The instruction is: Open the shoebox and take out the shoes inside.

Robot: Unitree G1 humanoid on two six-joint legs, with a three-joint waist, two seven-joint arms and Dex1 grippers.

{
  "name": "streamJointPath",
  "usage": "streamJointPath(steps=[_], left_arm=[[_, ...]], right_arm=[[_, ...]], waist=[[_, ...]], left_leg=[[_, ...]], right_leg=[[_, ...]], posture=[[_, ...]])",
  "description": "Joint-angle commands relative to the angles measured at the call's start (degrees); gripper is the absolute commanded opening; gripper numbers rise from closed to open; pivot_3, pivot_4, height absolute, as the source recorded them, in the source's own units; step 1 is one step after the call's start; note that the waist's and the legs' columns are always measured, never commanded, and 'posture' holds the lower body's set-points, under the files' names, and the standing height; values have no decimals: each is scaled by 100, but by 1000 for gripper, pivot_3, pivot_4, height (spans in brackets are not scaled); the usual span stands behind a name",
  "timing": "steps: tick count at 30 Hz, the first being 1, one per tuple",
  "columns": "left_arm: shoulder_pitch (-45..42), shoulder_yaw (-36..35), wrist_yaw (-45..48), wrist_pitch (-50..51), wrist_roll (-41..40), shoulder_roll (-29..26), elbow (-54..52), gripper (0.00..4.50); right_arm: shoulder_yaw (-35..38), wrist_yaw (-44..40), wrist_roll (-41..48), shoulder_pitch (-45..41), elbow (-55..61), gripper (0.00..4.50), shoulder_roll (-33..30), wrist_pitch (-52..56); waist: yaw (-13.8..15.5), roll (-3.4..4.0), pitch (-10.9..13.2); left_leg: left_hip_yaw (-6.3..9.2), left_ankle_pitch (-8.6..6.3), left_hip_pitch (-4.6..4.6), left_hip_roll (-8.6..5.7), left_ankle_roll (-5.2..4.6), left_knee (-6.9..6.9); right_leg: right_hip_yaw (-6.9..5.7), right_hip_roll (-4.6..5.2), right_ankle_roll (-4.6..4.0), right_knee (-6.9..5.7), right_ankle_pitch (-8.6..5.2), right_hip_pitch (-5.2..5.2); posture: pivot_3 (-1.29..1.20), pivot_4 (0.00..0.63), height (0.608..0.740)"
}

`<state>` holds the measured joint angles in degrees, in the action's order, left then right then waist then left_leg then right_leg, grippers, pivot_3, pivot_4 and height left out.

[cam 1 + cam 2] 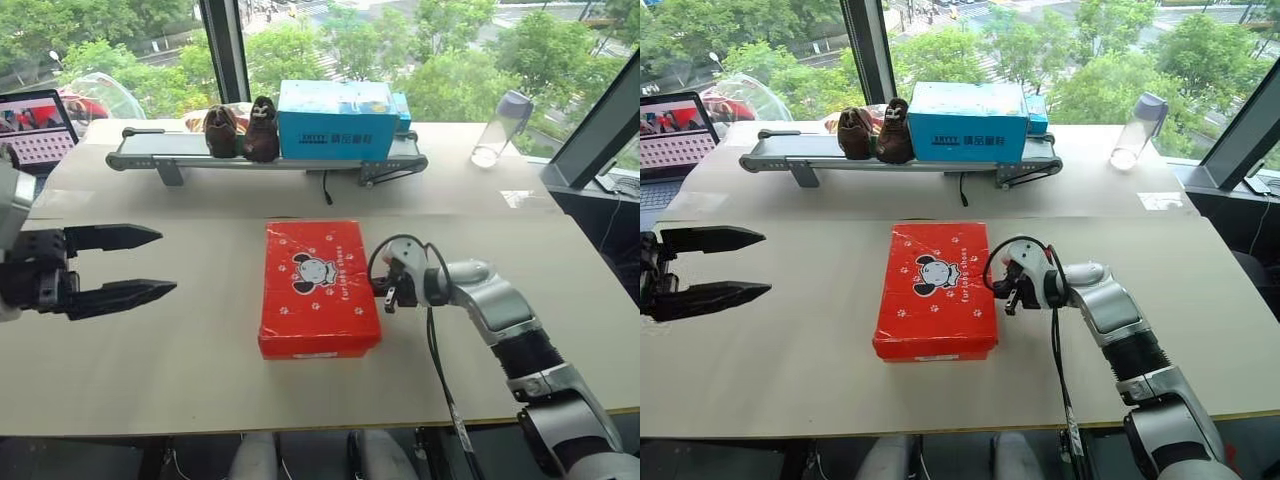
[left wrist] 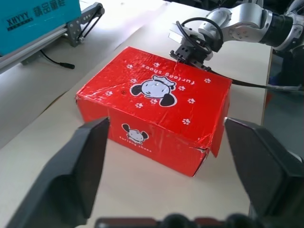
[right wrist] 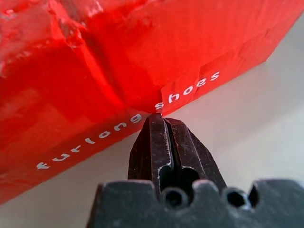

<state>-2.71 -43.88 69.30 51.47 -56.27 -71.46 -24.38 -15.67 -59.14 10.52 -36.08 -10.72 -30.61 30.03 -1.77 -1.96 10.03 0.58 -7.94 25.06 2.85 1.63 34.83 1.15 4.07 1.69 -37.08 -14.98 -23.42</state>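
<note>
Right wrist view: you're looking at the right claw [image 3: 159, 124] with its two fingers clenched together, empty, tip pressing at the lower edge of the lid on the long side of the shoebox [image 1: 318, 286].
Lid: lying fully closed, so the shoes aren't out yet and you can't see them.
Box spot: sitting mid-table [image 1: 150, 380], near the front edge, mouse face up.
Left claw: your left claw [image 1: 152, 264] is hanging released, fingers spread wide, grasping nothing, well off to the left of the box.
Doing it well: I'd say you're wanting to slide that shut tip under the lid lip and lever upward, not push sideways, or the box is just going to skate across the table.
Extra tip: bringing the open left claw in to steady the far side would probably help.
Watch: one corner flap looks torn, so it's likely tearing further if you yank.
Count: one red box, two blue boxes [image 1: 338, 120], one brown pair of shoes [image 1: 242, 130], one bottle [image 1: 501, 128], two claws.
</note>
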Motion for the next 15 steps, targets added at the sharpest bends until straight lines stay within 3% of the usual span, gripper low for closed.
streamJointPath(steps=[1, 8, 15], left_arm=[[-267, -174, 131, -43, 5, -317, -46, 4408], [-912, -260, 40, 89, -133, -543, 415, 4408], [-953, -562, 98, 414, -182, -613, 369, 4408]], right_arm=[[152, -270, 330, -157, 413, 0, 89, 98], [742, -535, 1578, -670, 1154, 0, 267, 1470], [1068, -246, 2559, -1913, 1162, 0, 1041, 2433]], waist=[[-10, -1, 0], [-80, 2, 6], [-74, 3, 9]], left_leg=[[-1, 0, 0, 1, 0, -1], [-8, 0, 1, 4, 0, -1], [-15, 0, 3, 15, 0, -4]], right_leg=[[1, -1, 0, -1, 0, -2], [14, -8, 1, -8, 1, -10], [33, -25, -1, -17, 2, -27]], posture=[[0, 150, 740], [0, 150, 740], [0, 150, 740]])
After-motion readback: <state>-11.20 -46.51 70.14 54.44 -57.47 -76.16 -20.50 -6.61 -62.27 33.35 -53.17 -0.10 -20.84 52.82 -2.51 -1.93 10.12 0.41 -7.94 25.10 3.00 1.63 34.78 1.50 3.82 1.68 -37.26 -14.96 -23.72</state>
